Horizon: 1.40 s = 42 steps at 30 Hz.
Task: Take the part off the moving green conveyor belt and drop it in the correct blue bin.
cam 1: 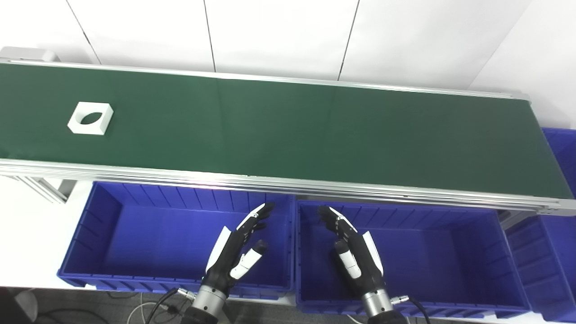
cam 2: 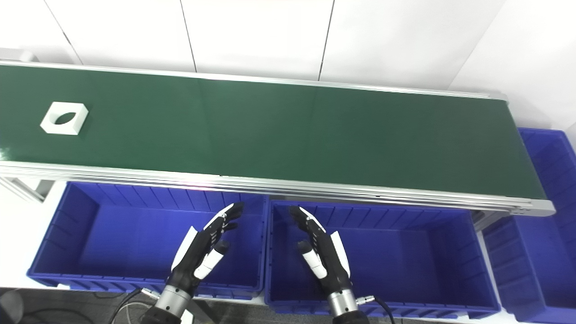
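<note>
A white square part point(cam 1: 90, 118) with a round hole lies on the green conveyor belt point(cam 1: 288, 130) at its far left; it also shows in the right eye view point(cam 2: 64, 118). My left hand point(cam 1: 238, 249) is open and empty, held over the left blue bin point(cam 1: 108, 216) near its right wall. My right hand point(cam 1: 353, 252) is open and empty over the middle blue bin point(cam 1: 432, 256) near its left wall. Both hands are well below the belt and far from the part.
A third blue bin point(cam 1: 560, 225) stands at the right end of the belt. The belt's aluminium rail point(cam 1: 270, 182) runs between the bins and the belt. A white wall stands behind. Cables point(cam 1: 153, 310) hang at the bottom.
</note>
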Each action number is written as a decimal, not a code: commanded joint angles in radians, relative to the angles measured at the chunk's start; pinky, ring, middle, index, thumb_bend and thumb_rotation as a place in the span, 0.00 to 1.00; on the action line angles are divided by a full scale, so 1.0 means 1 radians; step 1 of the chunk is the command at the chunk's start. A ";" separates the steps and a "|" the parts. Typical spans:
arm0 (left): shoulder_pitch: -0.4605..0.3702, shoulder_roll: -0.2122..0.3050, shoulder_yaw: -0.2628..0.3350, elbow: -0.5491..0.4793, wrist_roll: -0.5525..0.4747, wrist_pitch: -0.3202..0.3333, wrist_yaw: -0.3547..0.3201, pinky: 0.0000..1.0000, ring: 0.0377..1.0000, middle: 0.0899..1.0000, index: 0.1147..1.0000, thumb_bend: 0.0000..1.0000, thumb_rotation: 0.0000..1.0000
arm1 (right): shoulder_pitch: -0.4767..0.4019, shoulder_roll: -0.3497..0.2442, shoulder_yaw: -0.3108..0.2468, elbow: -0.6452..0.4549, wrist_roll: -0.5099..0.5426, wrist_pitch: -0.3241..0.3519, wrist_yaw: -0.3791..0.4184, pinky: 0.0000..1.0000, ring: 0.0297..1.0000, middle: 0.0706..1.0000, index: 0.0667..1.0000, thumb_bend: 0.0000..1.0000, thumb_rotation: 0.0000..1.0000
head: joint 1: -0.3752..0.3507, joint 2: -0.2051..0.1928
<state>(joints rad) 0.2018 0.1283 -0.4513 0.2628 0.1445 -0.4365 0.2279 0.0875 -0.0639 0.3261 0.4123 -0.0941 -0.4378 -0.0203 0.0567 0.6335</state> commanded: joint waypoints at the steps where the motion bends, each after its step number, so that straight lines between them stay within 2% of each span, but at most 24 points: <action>1: -0.012 0.003 0.000 -0.011 -0.004 -0.033 0.008 0.85 0.90 0.91 0.88 0.78 1.00 | -0.016 0.004 0.004 -0.016 0.005 -0.032 -0.009 0.88 0.89 0.86 0.85 0.86 1.00 | 0.005 -0.005; 4: -0.017 0.002 -0.002 -0.001 -0.003 -0.033 0.009 0.85 0.90 0.91 0.88 0.79 1.00 | -0.017 0.003 0.002 -0.011 0.007 -0.032 -0.005 0.88 0.89 0.86 0.85 0.86 1.00 | 0.013 -0.013; 7: -0.023 -0.003 -0.003 0.022 0.005 -0.033 0.014 0.84 0.90 0.91 0.88 0.81 1.00 | -0.023 0.000 0.001 0.006 0.012 -0.032 -0.003 0.88 0.89 0.86 0.85 0.87 1.00 | 0.037 -0.050; 8: -0.026 -0.007 -0.003 0.034 0.001 -0.033 0.012 0.84 0.90 0.91 0.87 0.82 1.00 | -0.025 -0.002 0.000 0.017 0.014 -0.032 -0.004 0.88 0.89 0.86 0.85 0.87 1.00 | 0.051 -0.076; 9: -0.027 -0.011 -0.002 0.041 -0.005 -0.033 0.009 0.85 0.90 0.91 0.87 0.83 1.00 | -0.026 -0.003 0.000 0.024 0.015 -0.032 -0.003 0.88 0.89 0.86 0.85 0.87 1.00 | 0.051 -0.076; 10: -0.029 -0.014 -0.004 0.051 -0.008 -0.033 0.010 0.85 0.90 0.90 0.87 0.83 0.99 | -0.028 -0.005 0.000 0.033 0.017 -0.032 -0.002 0.88 0.89 0.86 0.85 0.88 1.00 | 0.067 -0.101; 11: -0.031 -0.015 -0.005 0.058 -0.009 -0.033 0.011 0.84 0.90 0.90 0.87 0.83 0.99 | -0.029 -0.006 -0.001 0.038 0.018 -0.032 -0.002 0.88 0.89 0.86 0.85 0.89 1.00 | 0.067 -0.101; 12: -0.036 -0.016 -0.010 0.069 -0.003 -0.033 0.020 0.84 0.90 0.90 0.87 0.82 0.99 | -0.030 -0.009 0.000 0.045 0.017 -0.032 -0.003 0.88 0.89 0.86 0.85 0.89 1.00 | 0.084 -0.121; 20: -0.068 -0.018 -0.049 0.125 0.021 -0.033 0.082 0.78 0.86 0.86 0.83 0.82 0.97 | -0.049 -0.022 0.009 0.089 0.012 -0.032 -0.021 0.89 0.89 0.86 0.84 0.90 1.00 | 0.146 -0.165; 30: -0.093 -0.012 -0.092 0.159 0.025 -0.033 0.136 0.75 0.84 0.85 0.80 0.85 0.92 | -0.060 -0.027 0.008 0.109 0.024 -0.032 -0.017 0.90 0.89 0.86 0.85 0.90 1.00 | 0.175 -0.175; 42: -0.095 -0.014 -0.097 0.152 0.013 -0.033 0.137 0.73 0.83 0.84 0.79 0.87 0.89 | -0.061 -0.032 0.013 0.109 0.022 -0.032 -0.023 0.92 0.90 0.86 0.85 0.88 1.00 | 0.179 -0.172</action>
<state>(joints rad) 0.1207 0.1210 -0.5441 0.4367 0.1607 -0.4367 0.3500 0.0358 -0.0916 0.3380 0.5272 -0.0730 -0.4379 -0.0294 0.2362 0.4602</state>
